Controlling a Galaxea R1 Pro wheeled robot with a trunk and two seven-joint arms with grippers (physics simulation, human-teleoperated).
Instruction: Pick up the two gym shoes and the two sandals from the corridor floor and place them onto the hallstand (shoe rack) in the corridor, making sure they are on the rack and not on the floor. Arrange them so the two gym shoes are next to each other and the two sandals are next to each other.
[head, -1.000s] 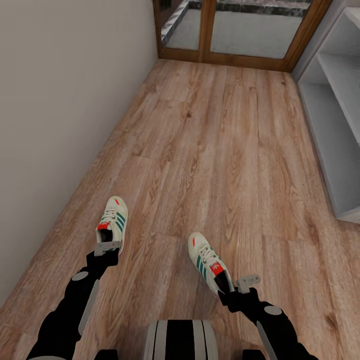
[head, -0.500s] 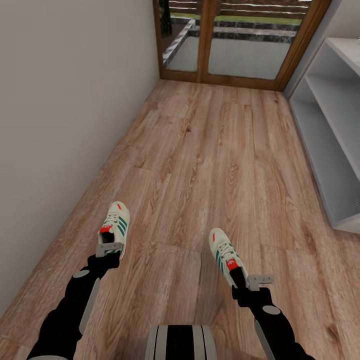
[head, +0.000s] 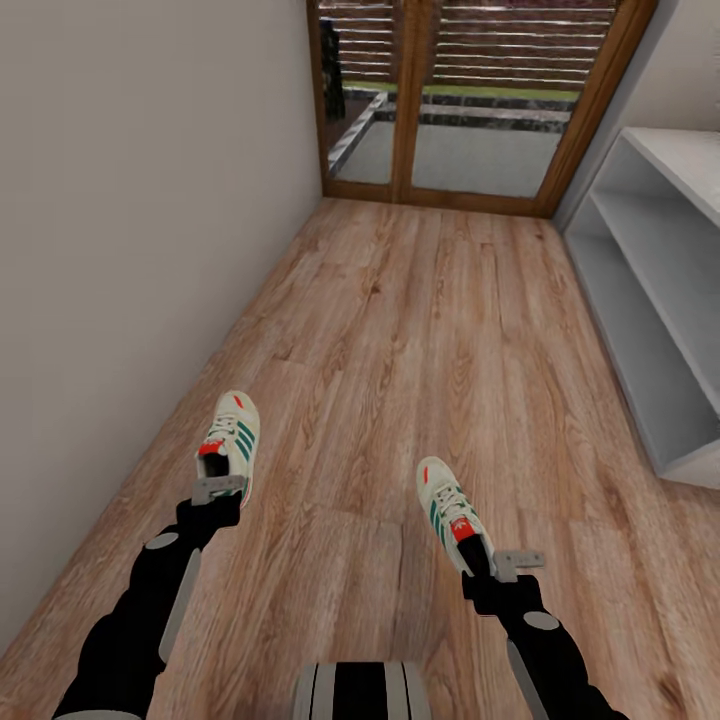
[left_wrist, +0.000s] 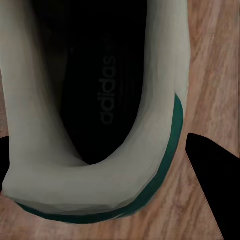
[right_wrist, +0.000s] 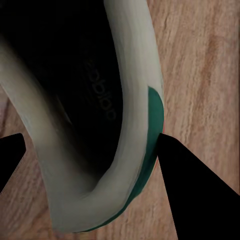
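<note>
On my left side, the left gym shoe (head: 229, 441) is just before the left gripper (head: 217, 489), near the wall (head: 130, 230). On my right side, the right gym shoe (head: 452, 512) is before the right gripper (head: 497, 564). Both shoes are well apart, over the corridor floor (head: 420, 340). The hallstand (head: 655, 290) stands at the far right, and the glass doors (head: 470, 110) close the corridor ahead.
</note>
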